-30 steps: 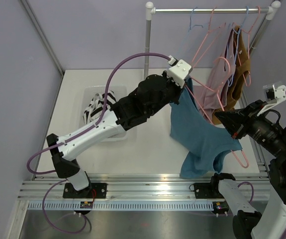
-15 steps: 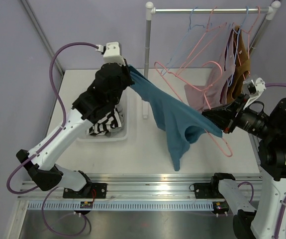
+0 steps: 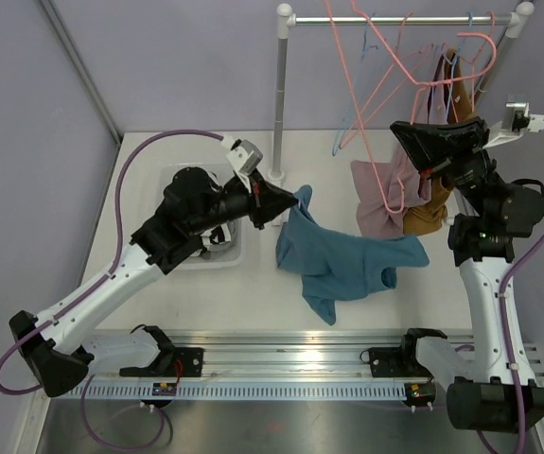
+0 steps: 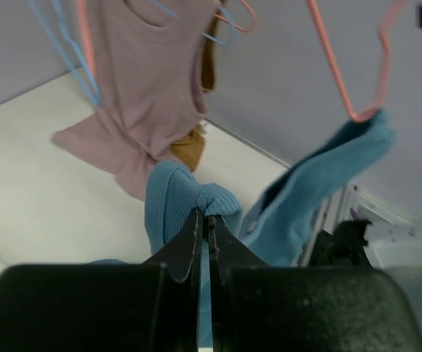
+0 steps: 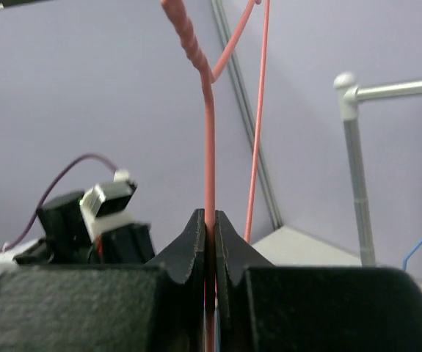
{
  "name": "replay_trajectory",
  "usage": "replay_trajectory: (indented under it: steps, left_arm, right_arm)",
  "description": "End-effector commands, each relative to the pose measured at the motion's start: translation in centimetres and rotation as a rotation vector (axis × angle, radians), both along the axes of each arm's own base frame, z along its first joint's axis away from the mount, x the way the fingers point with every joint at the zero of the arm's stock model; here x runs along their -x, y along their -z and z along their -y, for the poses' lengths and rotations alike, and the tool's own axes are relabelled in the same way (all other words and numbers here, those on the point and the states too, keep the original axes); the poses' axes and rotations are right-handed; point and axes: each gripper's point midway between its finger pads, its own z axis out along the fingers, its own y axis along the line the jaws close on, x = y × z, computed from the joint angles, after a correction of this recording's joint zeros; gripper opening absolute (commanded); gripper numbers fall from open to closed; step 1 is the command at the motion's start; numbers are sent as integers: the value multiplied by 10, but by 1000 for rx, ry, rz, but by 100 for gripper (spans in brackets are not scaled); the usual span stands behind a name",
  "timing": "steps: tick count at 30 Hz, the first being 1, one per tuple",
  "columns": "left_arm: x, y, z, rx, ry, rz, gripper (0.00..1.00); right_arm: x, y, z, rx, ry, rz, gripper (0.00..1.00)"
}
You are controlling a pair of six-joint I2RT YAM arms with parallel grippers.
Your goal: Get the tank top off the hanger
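The blue tank top [image 3: 342,260] hangs in the air above the white table. My left gripper [image 3: 288,202] is shut on its upper left edge and holds that edge well above the surface. In the left wrist view the pinched fold [image 4: 185,194] bulges above my closed jaws. The top's far end [image 4: 343,158] shows right under a corner of the pink hanger [image 4: 343,81]; I cannot tell if they touch. My right gripper [image 3: 402,135] is shut on the pink hanger [image 3: 345,85] and holds it high near the rail. The wire [image 5: 209,110] runs straight up from my closed jaws.
A mauve tank top [image 3: 380,203] and a brown garment [image 3: 428,213] hang on other hangers from the rail [image 3: 404,19]. The rack's pole [image 3: 279,95] stands behind my left gripper. A white bin [image 3: 179,176] with striped cloth sits at the left.
My left gripper moved left toward the bin, dragging the blue top along. My right gripper rose toward the rail with the pink hanger.
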Motion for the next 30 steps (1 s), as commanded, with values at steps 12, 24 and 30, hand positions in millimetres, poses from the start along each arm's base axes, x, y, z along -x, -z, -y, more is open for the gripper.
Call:
replay_trajectory:
  steps: [12,24,30]
  left_arm:
    - [-27,101,-34,-195,-301,-154,0]
    - [-36,130,-38,-333,-385,-242,21]
    - [-20,129,-47,-357,-371,-234,82]
  right_arm:
    - [20,40,95,183,743,-276,0]
    - [-48,89,116,355,792,-686,0]
    - [-102,65,123,403,804,-660,0]
